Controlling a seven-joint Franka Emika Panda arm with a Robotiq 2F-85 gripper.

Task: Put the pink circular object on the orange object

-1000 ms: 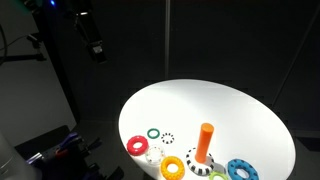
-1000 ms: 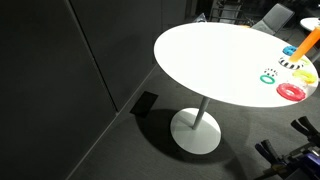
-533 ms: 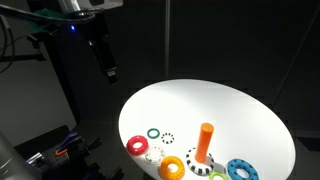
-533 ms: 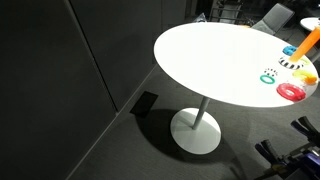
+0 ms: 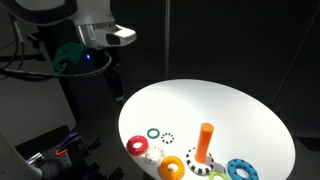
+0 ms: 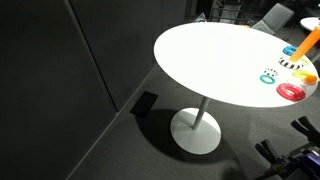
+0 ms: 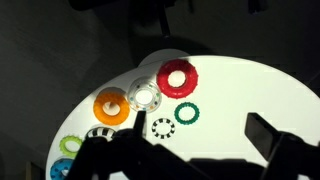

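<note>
Pink circular object [image 5: 136, 145] lies flat close to the near edge of the bench [image 5: 220, 100]. A white toothed piece [image 5: 152, 155] sits just beside it and a green ring [image 5: 153, 132] is near, further in. Along the same edge come the yellow-orange ring [image 5: 172, 167], then the orange object [image 5: 206, 140] upright on its patterned base, with the blue ring [image 5: 240, 170] past it. Gripper [image 7: 175, 140] hangs high by the side edge, well apart from the rings; jaws look spread wide, nothing between them. Risks: a skewed pinch on so flat a ring could push it off the near edge or drag the white piece along; an off-centre lowering could catch the peg top and tip it. Far half of the bench is bare, so there is ample room for the carry.
</note>
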